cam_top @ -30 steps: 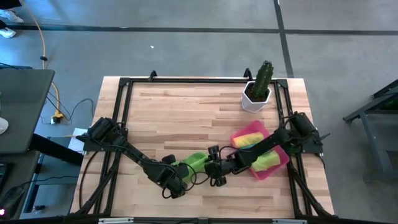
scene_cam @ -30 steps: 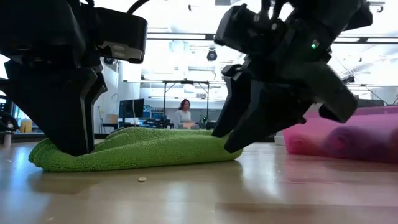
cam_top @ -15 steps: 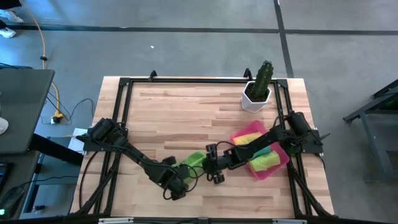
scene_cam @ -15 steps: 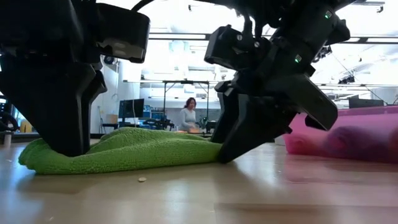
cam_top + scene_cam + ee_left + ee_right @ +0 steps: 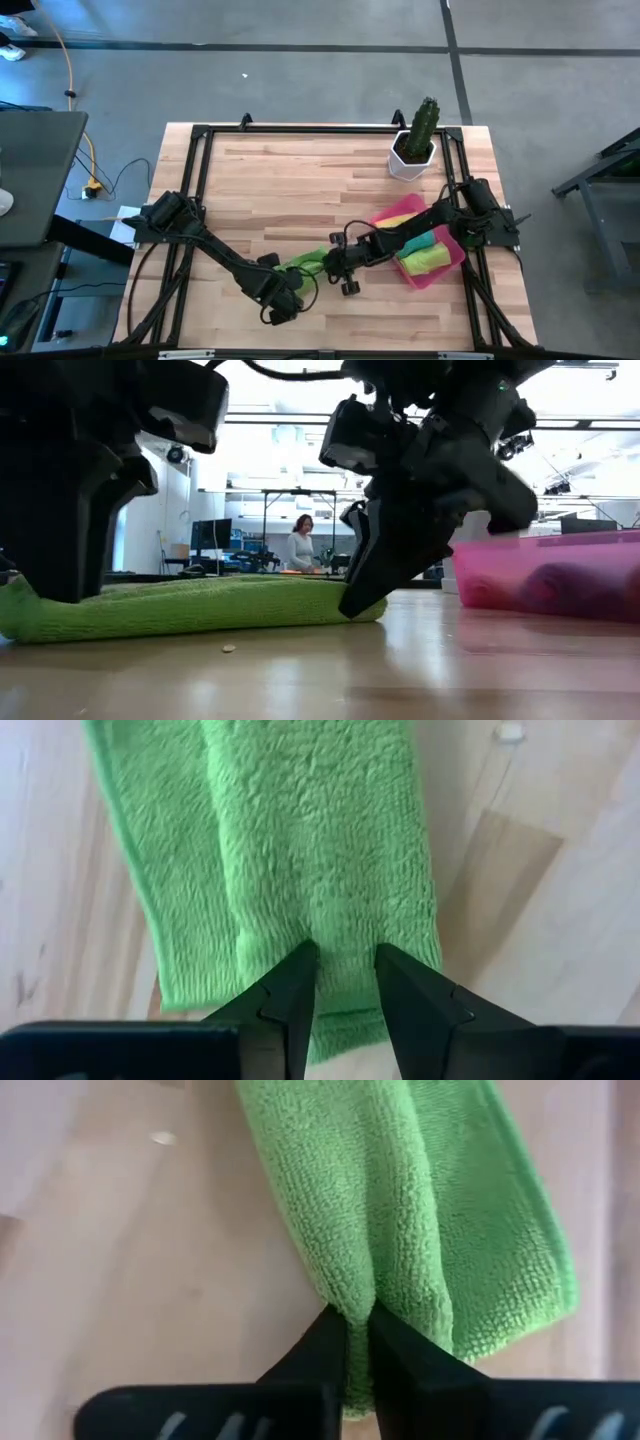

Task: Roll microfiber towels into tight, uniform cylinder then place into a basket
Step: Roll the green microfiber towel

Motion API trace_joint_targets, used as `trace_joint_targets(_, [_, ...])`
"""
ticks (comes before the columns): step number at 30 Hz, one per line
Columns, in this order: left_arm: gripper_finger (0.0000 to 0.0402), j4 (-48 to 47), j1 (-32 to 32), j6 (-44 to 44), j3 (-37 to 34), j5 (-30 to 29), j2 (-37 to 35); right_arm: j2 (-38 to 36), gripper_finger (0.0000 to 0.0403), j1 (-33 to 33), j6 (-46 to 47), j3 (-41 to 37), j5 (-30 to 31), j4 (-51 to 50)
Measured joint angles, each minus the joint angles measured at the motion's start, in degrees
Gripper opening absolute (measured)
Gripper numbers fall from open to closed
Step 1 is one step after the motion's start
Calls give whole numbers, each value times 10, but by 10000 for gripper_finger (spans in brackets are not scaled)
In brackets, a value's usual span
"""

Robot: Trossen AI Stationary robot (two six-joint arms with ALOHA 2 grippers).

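A lime green microfiber towel (image 5: 305,262) lies as a long folded strip on the wooden table, near the front edge. It also shows in the low view, towel (image 5: 190,606). My left gripper (image 5: 283,293) stands over its left end and is part open. My right gripper (image 5: 335,265) is shut on its right end. The pink basket (image 5: 447,262) sits at the right and holds rolled yellow and green towels (image 5: 425,255). My left gripper holds its two fingers apart over the towel, close to the strip's left end. The fingers (image 5: 292,985) point straight down from above. That end rests on the table. My right gripper pinches a bunched fold (image 5: 372,1285) near the towel's right end between its shut fingers (image 5: 330,1335). It comes slanting down from the table's right side. The towel stretches from there toward the other gripper, low on the table.
A white pot with a green cactus (image 5: 415,140) stands at the far right. A black frame (image 5: 200,135) runs along the table's edges. Bare wood lies across the far and left parts. A person sits far off in the room (image 5: 300,545).
My right gripper has gone down onto the towel's right end, and has shut on it. The towel's left end has been drawn outward with my left gripper. The towel, humped before, now lies flatter and longer between the two grippers.
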Motion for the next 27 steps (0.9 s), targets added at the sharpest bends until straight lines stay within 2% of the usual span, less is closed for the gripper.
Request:
trace_joint_targets(5, [101, -49, -8, -5, 21, 0, 0, 0, 4, -27, 45, -1, -121, 0])
trace_joint_targets(10, [101, -71, -21, -5, 43, -1, 0, 3, 5, -67, 130, -3, -266, 15])
trace_joint_targets(15, [101, -71, -39, 20, 59, -16, -1, 4, 5, -99, 237, -4, -349, 19])
trace_joint_targets(20, [101, -70, -62, 65, 76, -99, -1, 5, 5, -122, 306, -5, -394, 13])
trace_joint_targets(25, [101, -41, -85, 131, 83, -245, -3, 5, 5, -138, 350, -5, -442, 11])
trace_joint_targets(27, [101, -26, -89, 155, 83, -266, -3, 5, 5, -144, 366, -5, -466, 12])
